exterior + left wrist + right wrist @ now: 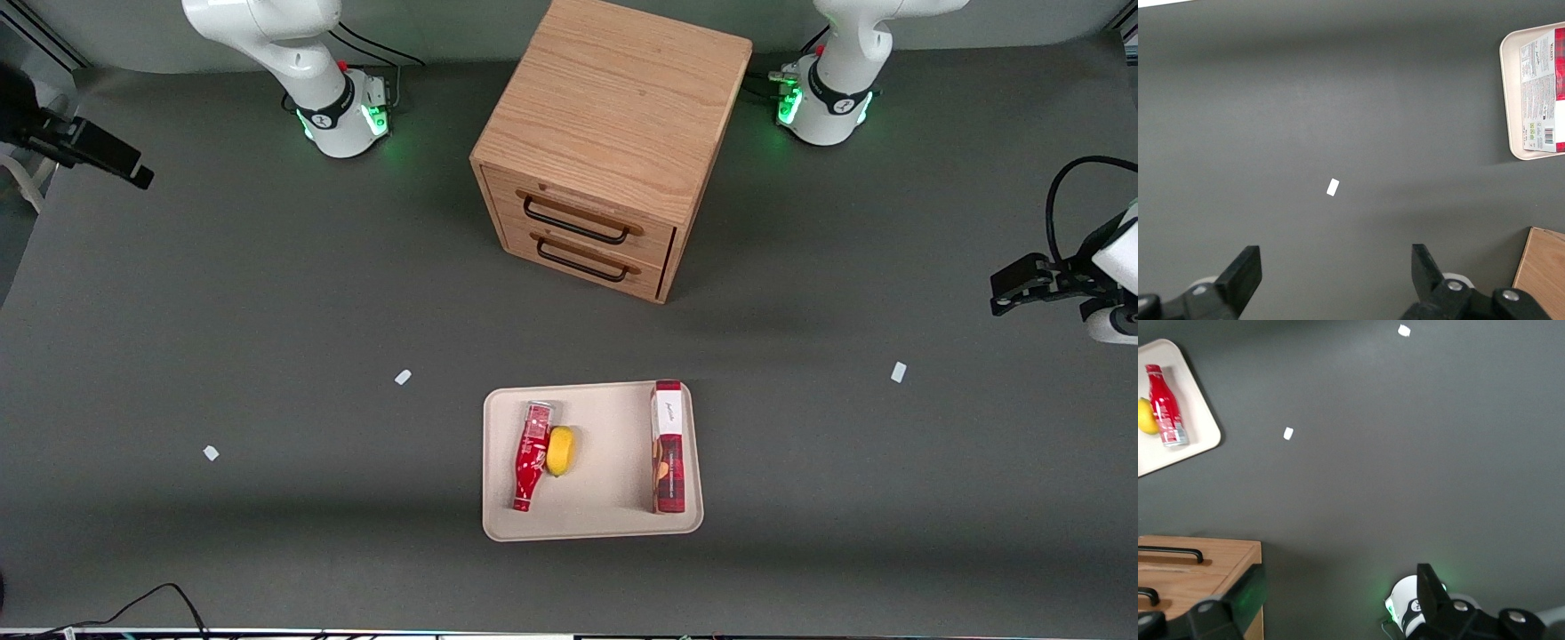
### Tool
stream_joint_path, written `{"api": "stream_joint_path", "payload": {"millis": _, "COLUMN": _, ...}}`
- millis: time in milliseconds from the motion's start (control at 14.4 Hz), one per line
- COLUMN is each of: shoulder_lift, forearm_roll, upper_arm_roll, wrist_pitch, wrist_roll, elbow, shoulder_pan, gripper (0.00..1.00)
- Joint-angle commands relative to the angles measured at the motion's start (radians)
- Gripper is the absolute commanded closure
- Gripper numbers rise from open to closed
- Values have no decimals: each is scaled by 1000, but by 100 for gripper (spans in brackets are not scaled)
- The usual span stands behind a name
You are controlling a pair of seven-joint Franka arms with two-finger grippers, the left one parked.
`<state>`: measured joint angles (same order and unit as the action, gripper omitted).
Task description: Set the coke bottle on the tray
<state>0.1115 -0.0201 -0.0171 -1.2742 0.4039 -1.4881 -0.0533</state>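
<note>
A beige tray (pixel 591 524) lies near the table's (pixel 178 551) front edge, about midway along it. The coke bottle (pixel 530 455) lies flat on the tray, close to the edge toward the working arm, neck pointing to the front camera. A lemon (pixel 560 451) touches its side. A snack box (pixel 668 446) lies along the tray's edge toward the parked arm. Farther off stands a wooden drawer cabinet (pixel 613 142). The gripper (pixel 1338 600) hangs high above bare table, fingers spread apart and holding nothing.
</note>
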Motion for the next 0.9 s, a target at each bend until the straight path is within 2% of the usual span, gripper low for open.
{"api": "stream_joint_path", "payload": {"millis": 0, "shoulder_lift": 189, "forearm_roll": -18, "upper_arm_roll": -1, "wrist_pitch": -146, "wrist_roll": -11, "elbow": -305, "shoulder_pan": -8, "gripper": 0}}
{"api": "stream_joint_path", "payload": {"millis": 278, "shoulder_lift": 191, "forearm_roll": -6, "upper_arm_roll": -3, "wrist_pitch": -151, "wrist_roll": -13, "elbow": -307, "shoulder_pan": -17, "gripper": 0}}
{"api": "stream_joint_path", "payload": {"millis": 835, "shoulder_lift": 2, "forearm_roll": -8, "upper_arm_roll": -4, "wrist_pitch": -9, "wrist_roll": -10, "elbow": 0, "shoulder_pan": -19, "gripper": 0}}
